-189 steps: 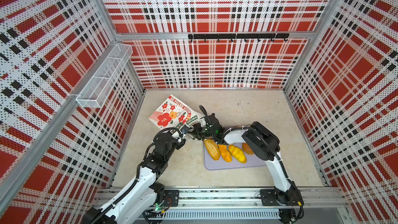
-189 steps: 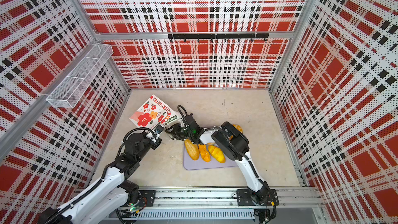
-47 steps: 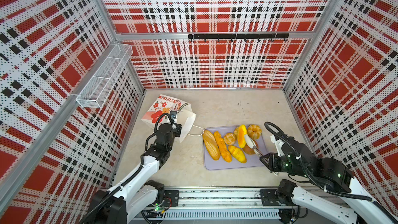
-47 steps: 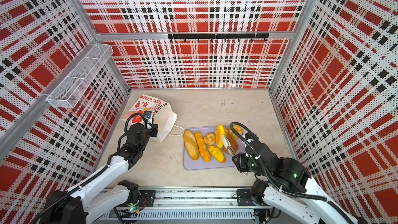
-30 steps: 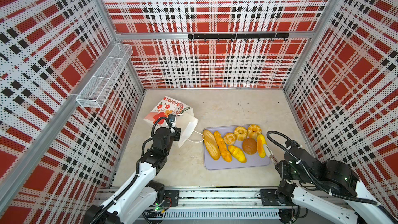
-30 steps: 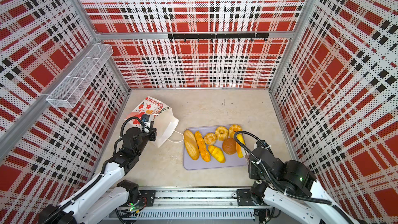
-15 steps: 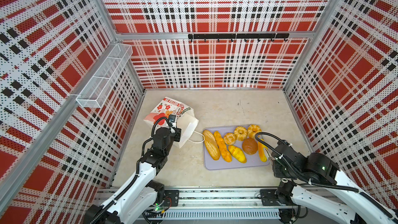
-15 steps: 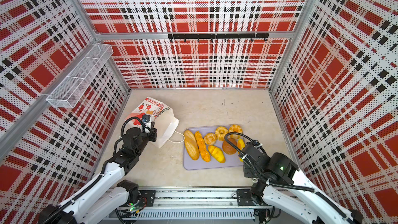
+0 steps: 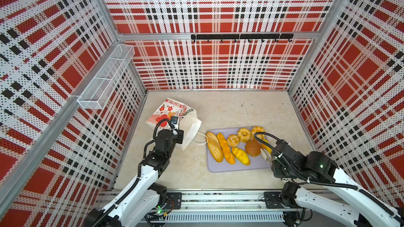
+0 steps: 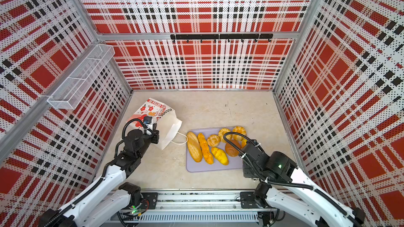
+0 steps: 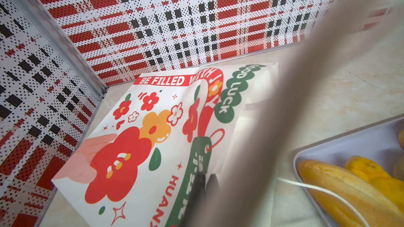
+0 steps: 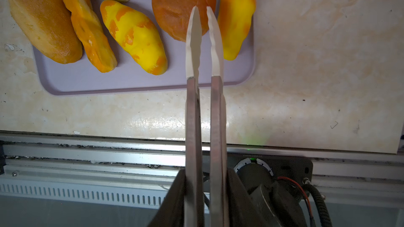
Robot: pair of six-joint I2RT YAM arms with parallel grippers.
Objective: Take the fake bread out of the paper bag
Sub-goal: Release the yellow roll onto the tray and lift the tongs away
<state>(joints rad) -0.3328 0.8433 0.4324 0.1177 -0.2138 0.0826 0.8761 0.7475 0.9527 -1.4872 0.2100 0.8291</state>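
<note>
The fake bread [image 9: 233, 140], eight glossy yellow-to-brown pieces including long loaves, oval rolls, two fluted rings and a round brown bun [image 12: 181, 3], lies on the lavender tray [image 9: 229, 167]. The white paper bag [image 9: 170, 111], printed with red flowers, sits tipped on the surface by the left wall, and its cord handle [image 9: 202, 139] trails toward the tray. The left tool [image 11: 205, 177] is pinched shut on the bag's rim. The right tool [image 12: 202, 7] hovers over the brown bun with its tips slightly parted, holding nothing.

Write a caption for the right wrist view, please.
The right gripper, slightly open and empty, over the lavender tray of fake bread.
</note>
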